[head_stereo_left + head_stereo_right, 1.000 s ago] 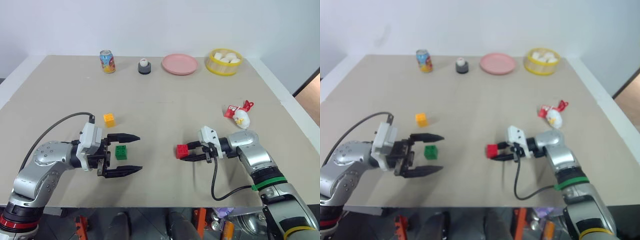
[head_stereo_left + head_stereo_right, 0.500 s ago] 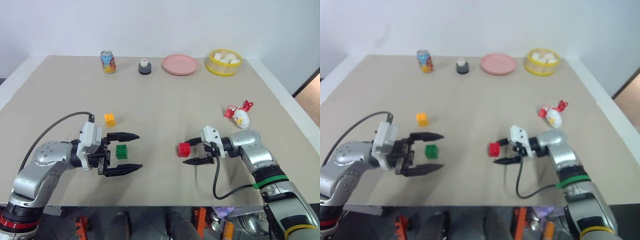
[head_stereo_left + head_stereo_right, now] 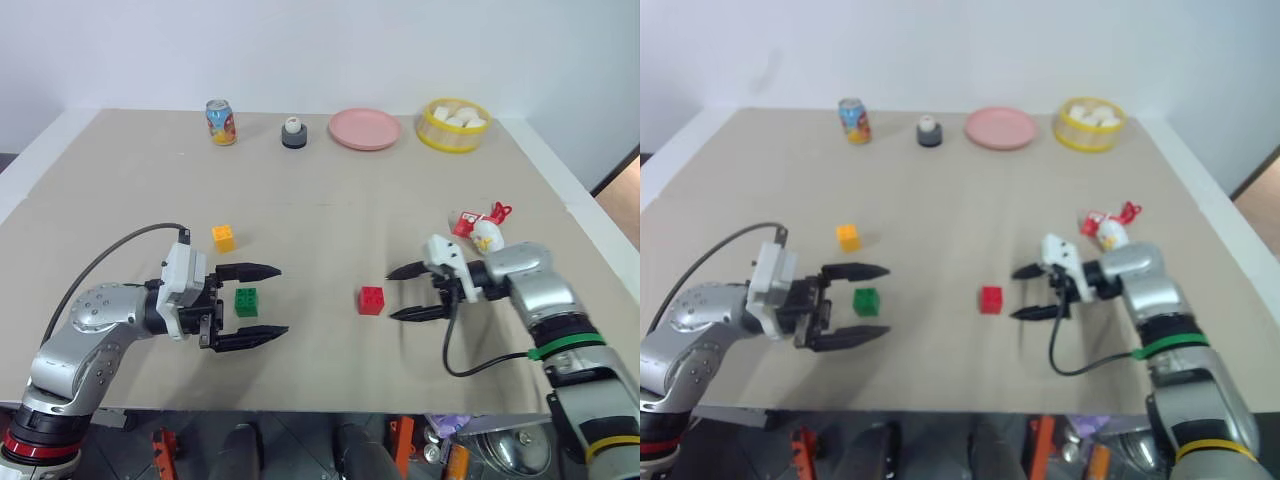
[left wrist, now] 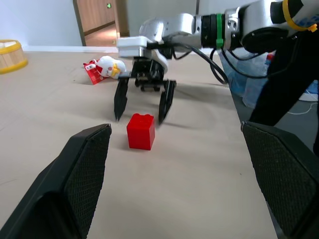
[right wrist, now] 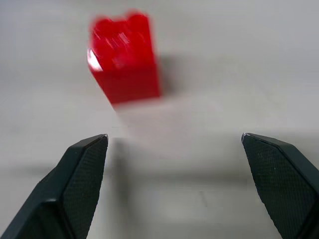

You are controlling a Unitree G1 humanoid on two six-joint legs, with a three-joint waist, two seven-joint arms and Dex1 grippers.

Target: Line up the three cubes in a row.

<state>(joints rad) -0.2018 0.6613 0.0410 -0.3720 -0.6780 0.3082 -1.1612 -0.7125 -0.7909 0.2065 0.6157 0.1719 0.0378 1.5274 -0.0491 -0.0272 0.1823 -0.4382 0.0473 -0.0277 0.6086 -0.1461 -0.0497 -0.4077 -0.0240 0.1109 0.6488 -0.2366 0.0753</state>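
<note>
Right gripper [image 3: 409,292]: fingers spread, just beside the red cube [image 3: 371,299], which sits free on the tabletop [image 3: 320,210]. Left gripper [image 3: 266,302]: fingers spread, held up above the green cube [image 3: 245,300]. Yellow-orange cube [image 3: 224,237] off-line, farther back.

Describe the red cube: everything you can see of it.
The red cube is a small glossy plastic building block with round studs on top. It stands upright on the tan table, studs up, near the middle of the front area. Nothing touches it: the right gripper is open just beside it, apart. The green cube sits off to its left.
</note>
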